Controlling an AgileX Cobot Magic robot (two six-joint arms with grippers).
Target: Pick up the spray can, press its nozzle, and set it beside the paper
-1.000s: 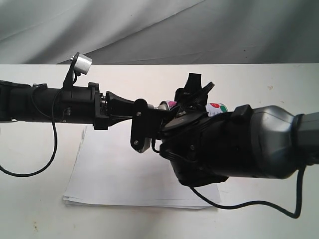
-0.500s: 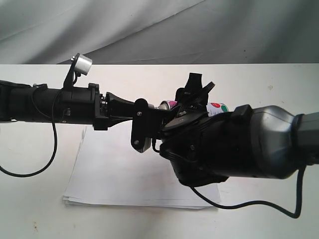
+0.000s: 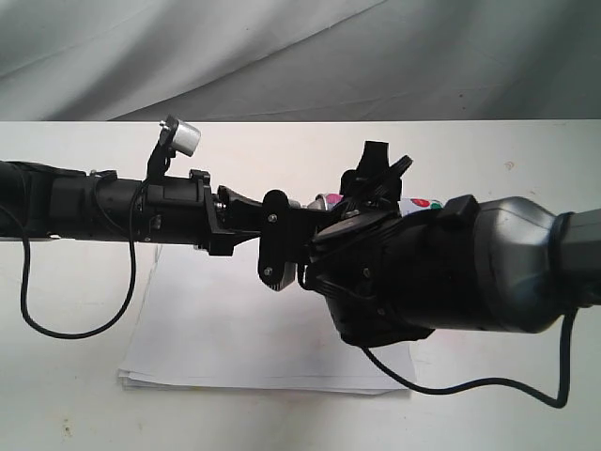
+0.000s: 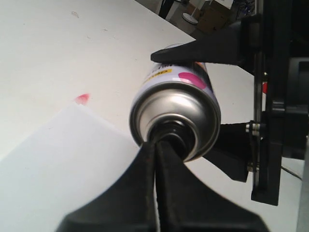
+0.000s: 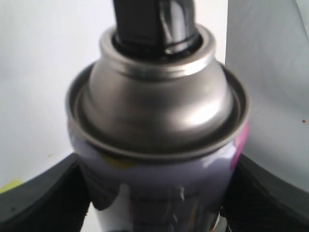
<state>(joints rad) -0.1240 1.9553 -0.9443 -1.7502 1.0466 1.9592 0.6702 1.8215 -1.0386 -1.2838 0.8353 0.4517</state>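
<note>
Our closed left end effector (image 4: 155, 152) just moved onto the nozzle (image 5: 154, 21), right end effector (image 5: 154, 203) gripping the spray can (image 4: 176, 108); pressing likely begins.

A white table (image 3: 66, 404) is spreading across the lower part of the exterior view, reaching up to a straight far edge. A small dark speck (image 3: 508, 165) is sitting on its surface toward the right side, near that far edge. Behind the table, a grey cloth (image 3: 235, 56) is hanging as a backdrop and creasing into long diagonal folds. In the left wrist view, a dark, cluttered background with a round white disc is showing beyond the table's edge.
</note>
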